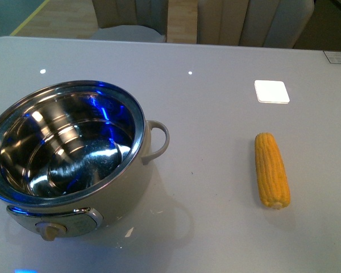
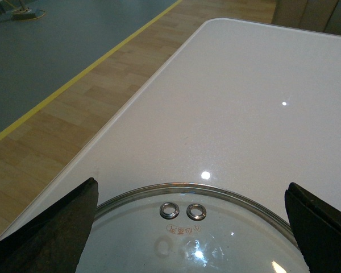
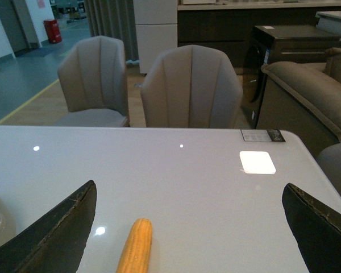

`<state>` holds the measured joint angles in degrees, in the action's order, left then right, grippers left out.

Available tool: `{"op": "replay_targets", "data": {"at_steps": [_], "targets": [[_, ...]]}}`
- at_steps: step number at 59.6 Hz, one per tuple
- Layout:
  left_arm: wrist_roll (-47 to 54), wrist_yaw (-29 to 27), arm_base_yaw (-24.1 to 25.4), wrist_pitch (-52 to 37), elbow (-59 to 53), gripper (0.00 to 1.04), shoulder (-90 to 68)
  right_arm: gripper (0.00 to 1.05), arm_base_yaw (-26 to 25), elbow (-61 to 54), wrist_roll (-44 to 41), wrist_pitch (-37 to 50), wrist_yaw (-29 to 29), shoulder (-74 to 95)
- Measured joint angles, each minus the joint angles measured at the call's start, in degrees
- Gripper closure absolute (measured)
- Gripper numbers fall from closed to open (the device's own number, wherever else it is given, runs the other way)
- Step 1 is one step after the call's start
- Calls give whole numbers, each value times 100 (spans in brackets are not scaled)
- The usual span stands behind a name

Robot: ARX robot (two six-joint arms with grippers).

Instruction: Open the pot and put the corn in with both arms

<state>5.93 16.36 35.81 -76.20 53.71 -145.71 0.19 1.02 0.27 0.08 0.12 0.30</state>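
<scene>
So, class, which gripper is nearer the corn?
The right gripper: the corn lies well below and ahead of its open jaws. The left gripper is at the glass lid, corn out of view.

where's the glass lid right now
The round clear glass lid shows only in the left wrist view, flat on the white table between the left gripper's open fingers, near the table's edge; it is off the cream electric pot.

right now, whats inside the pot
Nothing: the pot shows only blue and white reflections in its steel bowl. The corn lies on the table to its right; the glass lid is off, on the table. The near inner wall is hidden behind the rim.
</scene>
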Motion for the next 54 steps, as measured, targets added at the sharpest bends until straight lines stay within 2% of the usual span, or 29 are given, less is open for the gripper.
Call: {"op": "replay_targets", "data": {"at_steps": [2, 3, 9, 30, 51, 53, 54], "targets": [[0, 155, 0, -133, -11, 11, 0, 9, 0, 0, 0, 0, 0, 0], [-4, 284, 0, -278, -44, 18, 0, 9, 0, 0, 0, 0, 0, 0], [-2, 358, -13, -363, -57, 41, 0, 9, 0, 0, 0, 0, 0, -2], [-4, 354, -13, -367, -63, 101, 0, 9, 0, 0, -2, 0, 0, -2], [-17, 352, -13, -367, -90, 101, 0, 9, 0, 0, 0, 0, 0, -2], [-66, 192, -131, -352, -297, 101, 184, 9, 0, 0, -2, -2, 4, -2], [-160, -138, -297, -269, -614, 101, 485, 9, 4, 0, 4, -7, 35, -4]]}}
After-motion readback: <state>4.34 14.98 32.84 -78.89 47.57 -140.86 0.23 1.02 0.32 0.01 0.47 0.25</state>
